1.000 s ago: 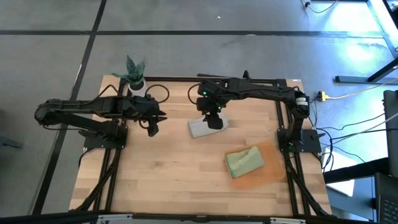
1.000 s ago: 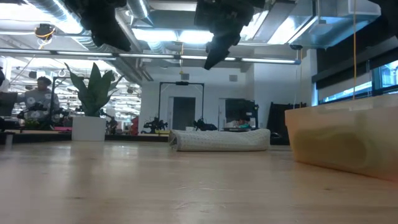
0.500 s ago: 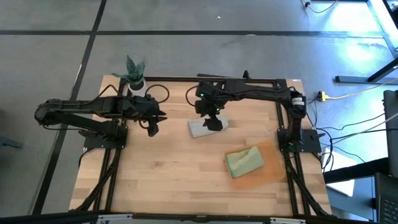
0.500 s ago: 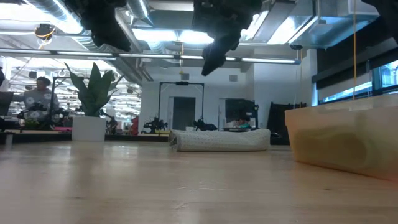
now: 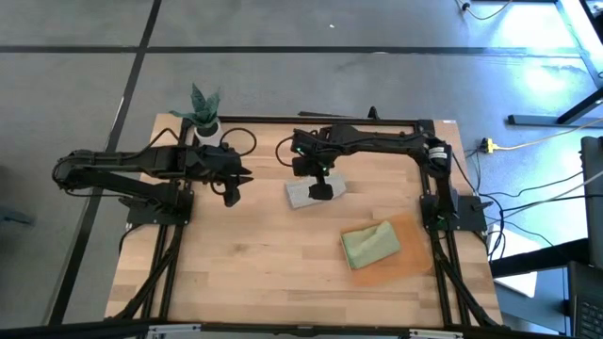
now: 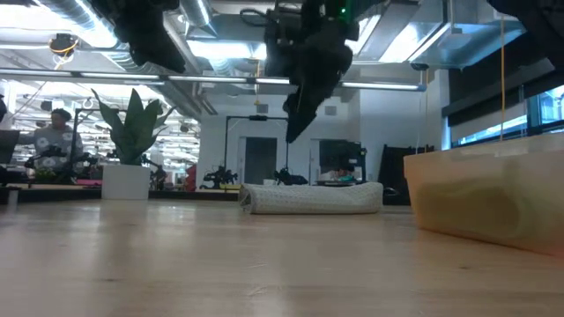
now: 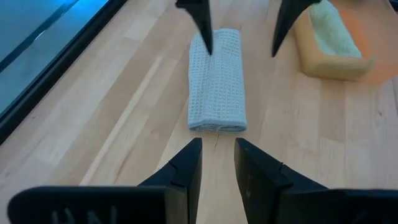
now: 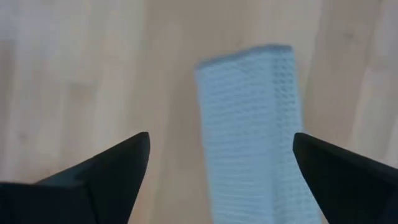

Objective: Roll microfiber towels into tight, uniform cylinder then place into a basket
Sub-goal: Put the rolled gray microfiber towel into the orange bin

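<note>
The pale grey towel [image 5: 309, 194] lies folded into a flat rectangle on the wooden table [image 5: 245, 264]; it also shows in the low view [image 6: 313, 198] and the left wrist view [image 7: 217, 81]. My right gripper [image 8: 221, 158] hangs open just above the grey towel [image 8: 255, 130], its two fingers spread wide and pointing down, touching nothing. The green towel [image 5: 369, 244] lies bundled in the orange basket [image 5: 405, 262]. My left gripper [image 7: 217, 158] waits at the table's left, tilted downward, aimed at the grey towel's end, with a narrow gap between its fingers.
A small potted plant [image 5: 204, 111] stands at the table's far left corner. The basket's wall [image 6: 476, 202] rises at the right in the low view. Bare wood stretches along the near half of the table. A person [image 6: 55, 132] sits in the room beyond.
My right gripper has come down toward the grey towel. The towel has stayed where it was.
</note>
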